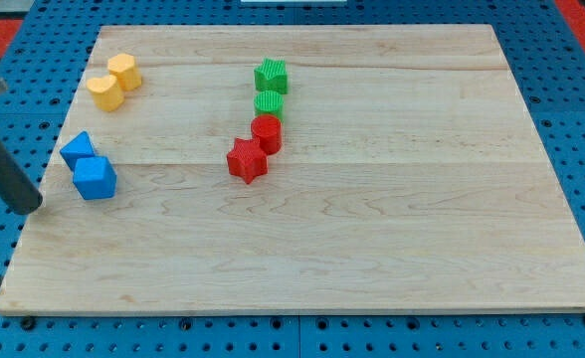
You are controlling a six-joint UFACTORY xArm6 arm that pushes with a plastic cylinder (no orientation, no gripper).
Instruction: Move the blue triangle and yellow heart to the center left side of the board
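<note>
The blue triangle (78,149) lies near the board's left edge, touching a blue cube (95,178) just below it. The yellow heart (104,91) sits at the upper left, touching a yellow hexagonal block (125,72) up and to its right. My dark rod comes in from the view's left edge, and my tip (34,206) rests at the board's left edge, a little left of and below the blue cube, apart from it.
In the board's middle stand a green star (271,75), a green round block (270,103), a red cylinder (267,132) and a red star (246,160) in a close column. The wooden board (392,219) lies on a blue pegboard.
</note>
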